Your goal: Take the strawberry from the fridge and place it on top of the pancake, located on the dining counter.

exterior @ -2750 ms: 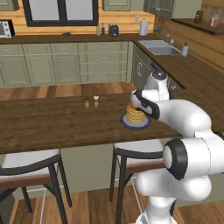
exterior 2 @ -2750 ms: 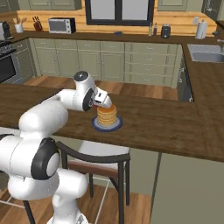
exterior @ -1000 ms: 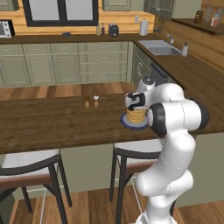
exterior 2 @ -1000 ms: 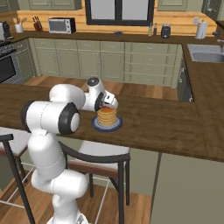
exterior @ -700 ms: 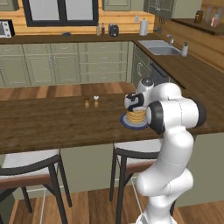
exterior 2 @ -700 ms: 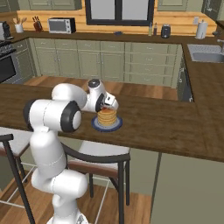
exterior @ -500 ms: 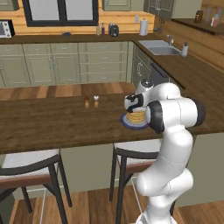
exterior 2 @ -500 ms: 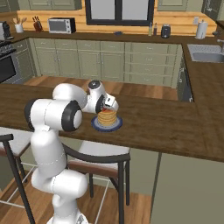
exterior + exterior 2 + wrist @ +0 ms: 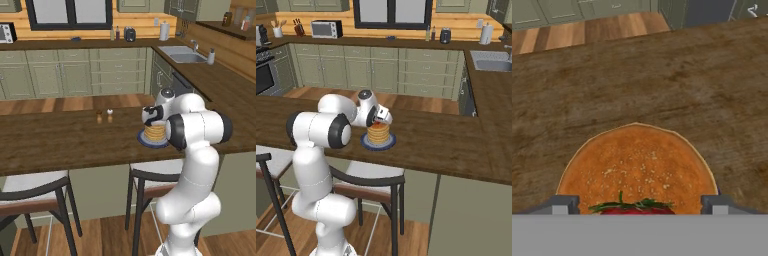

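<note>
1. Two small shakers [image 9: 104, 116] stand on the counter [image 9: 60, 142], well left of the work.
2. The pancake [image 9: 155, 132] sits on its plate [image 9: 145, 142] near the counter's front edge.
3. The gripper [image 9: 641, 206] hangs just over the stack, its fingertips [image 9: 561, 205] standing wide apart, clear of the fruit on both sides.
4. The strawberry [image 9: 637, 209] lies between them at the stack's near edge, leaves up; it looks to rest on the top pancake.
5. Step in hand: the release onto the stack, seemingly done.
6. Next, a straight lift away, without brushing the fruit off the edge.
</note>
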Available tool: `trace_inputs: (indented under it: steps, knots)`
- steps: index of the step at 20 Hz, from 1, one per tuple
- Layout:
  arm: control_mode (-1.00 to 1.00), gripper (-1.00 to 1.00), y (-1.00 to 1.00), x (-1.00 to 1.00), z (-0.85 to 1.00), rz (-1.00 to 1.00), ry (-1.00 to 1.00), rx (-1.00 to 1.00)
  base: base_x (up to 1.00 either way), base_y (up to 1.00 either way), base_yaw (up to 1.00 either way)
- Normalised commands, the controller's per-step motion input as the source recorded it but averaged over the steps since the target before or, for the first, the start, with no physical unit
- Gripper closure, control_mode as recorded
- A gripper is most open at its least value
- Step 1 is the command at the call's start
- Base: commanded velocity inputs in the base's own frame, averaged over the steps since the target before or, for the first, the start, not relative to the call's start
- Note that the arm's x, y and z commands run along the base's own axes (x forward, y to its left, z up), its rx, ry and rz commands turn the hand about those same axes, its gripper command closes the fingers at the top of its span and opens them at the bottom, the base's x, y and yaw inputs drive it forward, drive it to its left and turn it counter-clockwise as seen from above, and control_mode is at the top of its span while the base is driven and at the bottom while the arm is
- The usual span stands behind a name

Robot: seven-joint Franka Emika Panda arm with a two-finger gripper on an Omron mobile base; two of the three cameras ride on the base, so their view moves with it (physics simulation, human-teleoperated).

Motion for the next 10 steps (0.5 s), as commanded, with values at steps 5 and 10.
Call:
trace_inputs:
  steps: [5,10]
  knots:
    - [-1.0,-1.0,0.0,-0.02,0.25,-0.03,0.01,0.0,0.0,0.0,0.0]
    - [-1.0,-1.0,0.0,-0.13,0.33,-0.04,0.0,0.0,0.0,0.0,0.0]
